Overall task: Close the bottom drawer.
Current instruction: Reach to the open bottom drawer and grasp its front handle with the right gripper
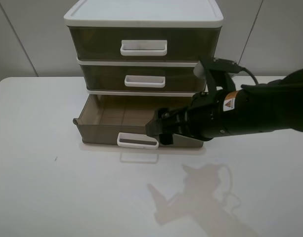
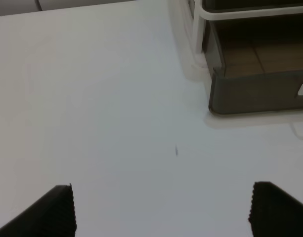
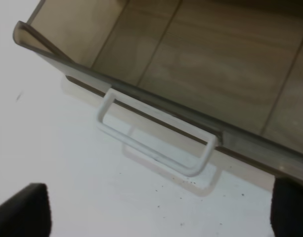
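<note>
While sitting pulled out, bottom drawer [image 1: 99, 129]: lying at 12 o'clock on the desk [image 1: 42, 173].
Right claw [image 1: 158, 132]: gaping released, hanging just 3 o'clock of its handle [image 1: 137, 141].
Left claw [image 2: 161, 212]: hanging released over desk.

Bottom drawer [image 1: 97, 133] is pulled out toward the near side. The right half of its front is blocked by the right gripper [image 1: 160, 132] and its arm, laid in from the right, just beside the white handle [image 1: 137, 141]. The left half of the front is unobstructed. Open table [image 1: 52, 187] is seen near and left of it; the left gripper [image 2: 161, 205] is held over that stretch. Headroom over the drawer's tray is open.
</note>
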`<action>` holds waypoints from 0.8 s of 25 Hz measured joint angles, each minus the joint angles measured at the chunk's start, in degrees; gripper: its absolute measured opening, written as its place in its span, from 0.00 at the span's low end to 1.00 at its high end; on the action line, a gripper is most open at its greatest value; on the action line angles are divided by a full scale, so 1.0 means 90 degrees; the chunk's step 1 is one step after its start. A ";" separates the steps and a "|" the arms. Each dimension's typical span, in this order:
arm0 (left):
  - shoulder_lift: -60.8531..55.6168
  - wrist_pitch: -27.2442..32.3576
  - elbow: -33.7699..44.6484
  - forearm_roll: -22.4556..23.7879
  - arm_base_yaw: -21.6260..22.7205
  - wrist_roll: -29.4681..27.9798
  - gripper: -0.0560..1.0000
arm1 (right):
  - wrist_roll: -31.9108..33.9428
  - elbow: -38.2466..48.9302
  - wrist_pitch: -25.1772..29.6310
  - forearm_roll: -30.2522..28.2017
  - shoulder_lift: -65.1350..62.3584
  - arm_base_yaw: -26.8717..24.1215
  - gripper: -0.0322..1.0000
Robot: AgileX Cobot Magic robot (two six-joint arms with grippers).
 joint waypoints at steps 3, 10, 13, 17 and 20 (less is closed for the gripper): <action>0.0000 0.0000 0.0000 0.0000 0.0000 0.0000 0.73 | -0.0100 0.0000 -0.0499 0.0005 0.0367 0.0247 0.58; 0.0000 0.0000 0.0000 0.0000 0.0000 0.0000 0.73 | -0.0579 0.0000 -0.1754 0.0034 0.1029 0.0467 0.09; 0.0000 0.0000 0.0000 0.0000 0.0000 0.0000 0.73 | -0.0596 -0.0002 -0.2001 0.0045 0.1286 0.0475 0.06; 0.0000 0.0000 0.0000 0.0000 0.0000 0.0000 0.73 | -0.0596 -0.0007 -0.2536 0.0050 0.1687 0.0638 0.05; 0.0000 0.0000 0.0000 0.0000 0.0000 0.0000 0.73 | -0.0596 -0.0014 -0.3100 0.0050 0.2005 0.0759 0.05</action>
